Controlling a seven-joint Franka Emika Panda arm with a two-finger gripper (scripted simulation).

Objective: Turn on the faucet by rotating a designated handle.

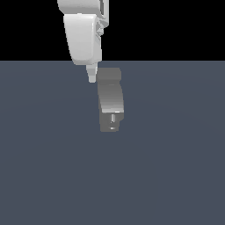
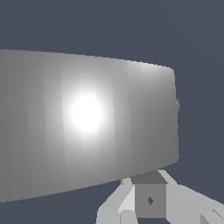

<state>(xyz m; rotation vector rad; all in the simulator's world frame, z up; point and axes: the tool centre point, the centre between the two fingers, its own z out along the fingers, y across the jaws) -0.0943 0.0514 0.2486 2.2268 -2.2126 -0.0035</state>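
Note:
The faucet (image 1: 110,99) is a grey curved blocky fixture standing on the dark floor, with a small spout nub (image 1: 113,118) low on its front. Its wider top block (image 1: 109,74) is at the far end. I cannot make out the thin lever handle in either view. My gripper (image 1: 92,78) hangs from the white arm, its tip just to the exterior view's left of the faucet's top block, close to it or touching it. In the wrist view the faucet's curved side (image 2: 87,127) fills most of the picture. The gripper (image 2: 150,192) sits just beside it, fingers (image 2: 114,205) together and holding nothing.
The flat dark grey-blue floor (image 1: 176,176) spreads around the faucet. The white arm link (image 1: 83,37) rises above the faucet's far left end.

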